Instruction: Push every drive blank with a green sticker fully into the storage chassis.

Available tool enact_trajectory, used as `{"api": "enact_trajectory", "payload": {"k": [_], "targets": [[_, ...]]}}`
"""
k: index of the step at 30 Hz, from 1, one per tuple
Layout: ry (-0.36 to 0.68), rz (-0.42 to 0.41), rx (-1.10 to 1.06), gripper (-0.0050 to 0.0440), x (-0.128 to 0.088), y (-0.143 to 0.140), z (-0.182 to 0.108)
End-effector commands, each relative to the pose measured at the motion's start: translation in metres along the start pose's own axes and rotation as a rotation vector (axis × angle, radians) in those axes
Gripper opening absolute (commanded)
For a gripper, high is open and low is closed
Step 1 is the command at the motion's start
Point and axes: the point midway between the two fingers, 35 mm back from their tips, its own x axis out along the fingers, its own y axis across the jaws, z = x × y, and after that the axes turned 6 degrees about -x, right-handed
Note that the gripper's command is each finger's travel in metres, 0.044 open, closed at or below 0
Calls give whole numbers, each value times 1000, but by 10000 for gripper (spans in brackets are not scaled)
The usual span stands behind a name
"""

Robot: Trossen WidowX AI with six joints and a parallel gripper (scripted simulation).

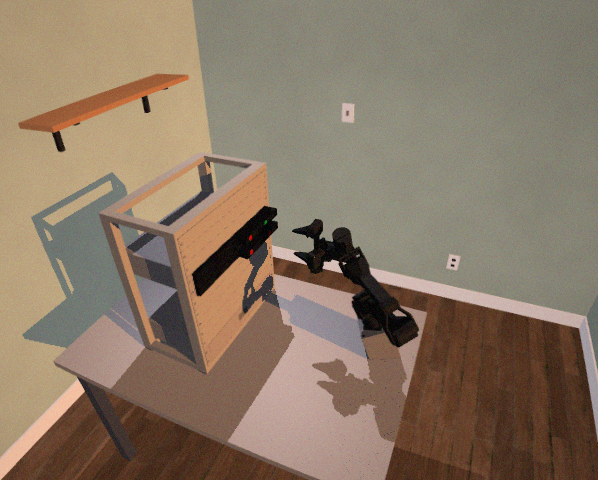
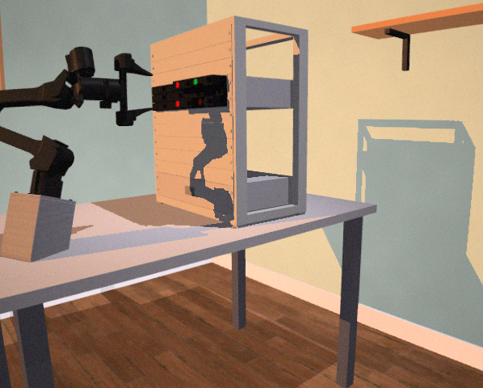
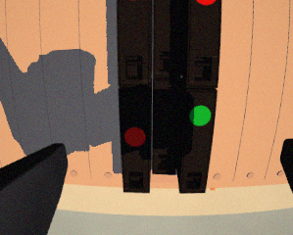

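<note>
Tool [image 2: 139, 91], matte black with pointed fingers, gapes fully open and empty before the slatted wooden rack [image 2: 238, 125], whose black chassis [image 2: 189, 92] holds one green-stickered blank [image 3: 199, 137] among red ones.

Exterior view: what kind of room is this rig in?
Likely a domestic room or small office, not a lab: wood-plank floor, painted walls with a bracketed wall shelf, and a plain grey table carrying the rack.
</note>
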Motion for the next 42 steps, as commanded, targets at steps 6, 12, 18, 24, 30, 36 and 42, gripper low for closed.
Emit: {"api": "enact_trajectory", "payload": {"k": [6,12,18,24,30,36,42], "targets": [[4,-21,19,440,-3,0,-5],[5,-23,21,440,-3,0,-5],[5,-23,21,440,-3,0,-5],[5,-23,21,440,-3,0,-5],[5,-23,21,440,-3,0,-5],[5,-23,21,440,-3,0,-5],[5,-23,21,440,-1,0,-3]]}}
